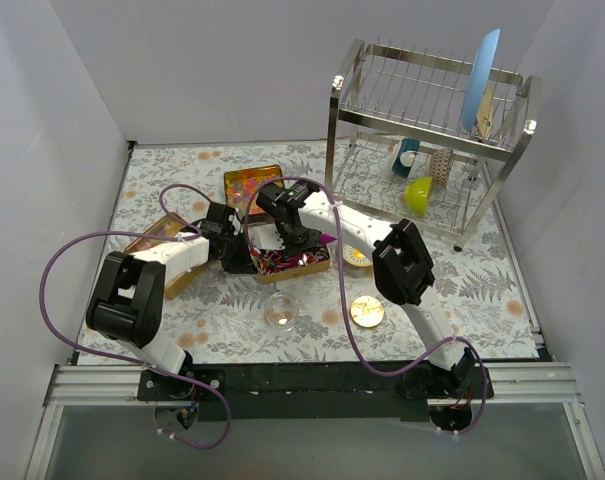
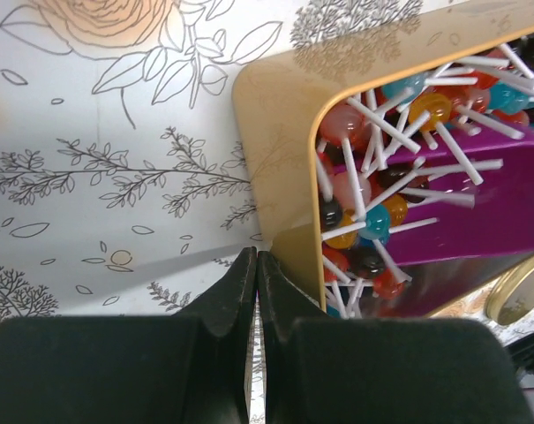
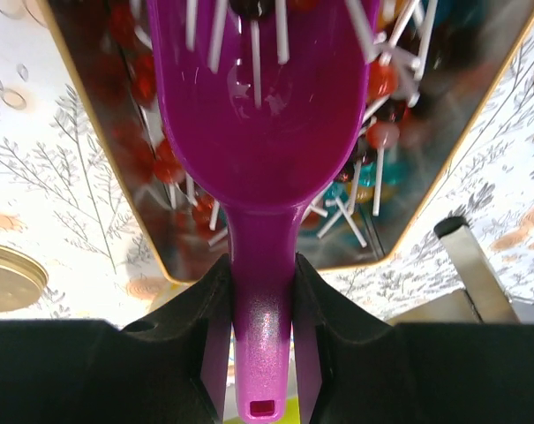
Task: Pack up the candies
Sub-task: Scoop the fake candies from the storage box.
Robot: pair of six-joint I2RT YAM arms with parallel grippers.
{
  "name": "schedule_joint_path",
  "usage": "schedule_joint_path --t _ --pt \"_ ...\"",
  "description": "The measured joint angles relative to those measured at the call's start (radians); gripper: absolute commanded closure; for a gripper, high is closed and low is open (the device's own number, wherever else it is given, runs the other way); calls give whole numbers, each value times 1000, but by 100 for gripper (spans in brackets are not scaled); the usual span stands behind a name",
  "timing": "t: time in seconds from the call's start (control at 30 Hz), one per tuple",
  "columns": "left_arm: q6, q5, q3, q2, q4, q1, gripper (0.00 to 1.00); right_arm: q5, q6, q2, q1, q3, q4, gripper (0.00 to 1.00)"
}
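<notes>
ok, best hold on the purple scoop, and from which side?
Probably the narrow handle of the scoop, from its tail end, along its axis, where the right fingers pinch it. Its bowl is wide and lies among lollipops in the gold tin.
</notes>
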Motion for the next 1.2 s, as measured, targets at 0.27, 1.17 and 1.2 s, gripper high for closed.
schedule_joint_path --t 0.27,1.17,1.2 --pt "-6 10 8 0 -5 1 100 -43 44 0 3 -14 23 99" --pt "181 42 127 -126 -261 36 79 -543 40 -238 -262 -409 328 99" --pt "206 51 136 -134 -277 36 78 -570 42 -241 -277 -411 338 99"
